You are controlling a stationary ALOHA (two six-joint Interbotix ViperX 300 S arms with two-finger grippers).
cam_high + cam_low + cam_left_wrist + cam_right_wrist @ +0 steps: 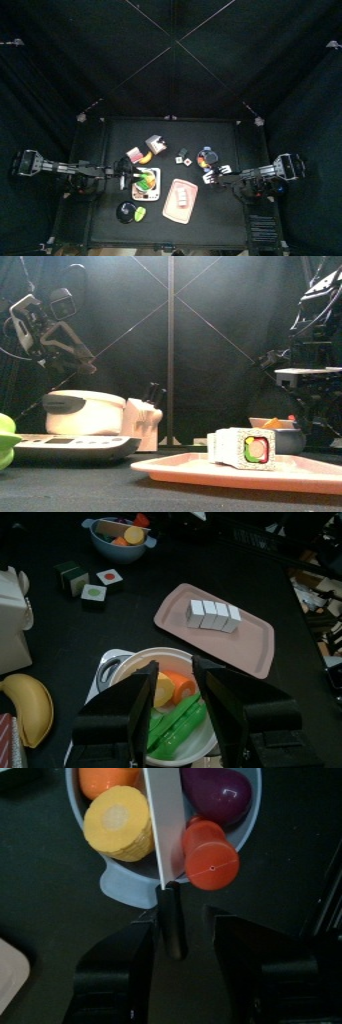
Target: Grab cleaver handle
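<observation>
In the right wrist view the cleaver's white blade [163, 828] lies across a blue bowl [127, 886] of toy food. Its black handle [171, 933] sticks out over the bowl's rim. My right gripper [177, 920] is open, with one jaw on each side of the handle and a small gap on both sides. In the top view the right gripper [222, 172] is just beside that bowl [205, 158] at the table's right middle. My left gripper [171, 672] is open and empty, hovering over a white bowl [134, 672] of green and orange toy vegetables.
A pink tray [254, 647] with white sushi blocks [214, 614] lies beside the white bowl. Two sushi rolls [96, 590], a banana [30, 710] and a white knife block [87, 411] stand at the table's left. A sushi roll [243, 448] sits on the tray at the front.
</observation>
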